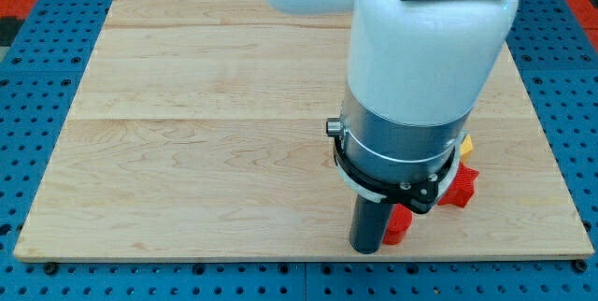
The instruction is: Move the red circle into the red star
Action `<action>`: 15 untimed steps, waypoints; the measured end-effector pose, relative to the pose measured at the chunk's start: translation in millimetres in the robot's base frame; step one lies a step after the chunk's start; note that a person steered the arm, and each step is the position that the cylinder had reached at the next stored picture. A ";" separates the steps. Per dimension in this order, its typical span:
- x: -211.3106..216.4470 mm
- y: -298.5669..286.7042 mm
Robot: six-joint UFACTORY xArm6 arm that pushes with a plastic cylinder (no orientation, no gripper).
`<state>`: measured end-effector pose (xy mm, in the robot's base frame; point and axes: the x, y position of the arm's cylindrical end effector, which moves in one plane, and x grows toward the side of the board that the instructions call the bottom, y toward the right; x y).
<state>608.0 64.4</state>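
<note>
Currently, the largest item in view is the wooden tabletop (206,133), which rests on a blue perforated base (28,21) and is mostly bare. The white and grey arm (420,67) occupies the view's right half and hides much of the area beneath it.

No hand is fitted to this rig, so no open or closed state can be reported; the arm ends in a dark rod. The rod's lower end, my tip (366,248), is seen set down near the tabletop's bottom edge.

The red star (460,186) is visible at the view's right of the arm, partly covered by the grey collar. A yellow block (465,145) (shape not determinable) shows just above the star, mostly hidden.

A small red block (398,223), taken to be the red circle although its outline is largely masked, lies touching or just beside the tip on its right. It sits between the tip and the star, near the star but apparently not yet against it.

This placement is judged deliberate: with the tip on the circle's far side from the star, a push toward the view's upper right would carry the circle into the star.
</note>
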 end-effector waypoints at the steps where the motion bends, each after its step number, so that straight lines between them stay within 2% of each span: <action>1: 0.2 -2.6; 2: -0.1 -25.8; 4: -6.4 0.0; 7: -14.8 -11.5; 12: -18.4 70.0; 13: -3.6 59.3; 15: 9.7 102.0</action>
<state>617.7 166.4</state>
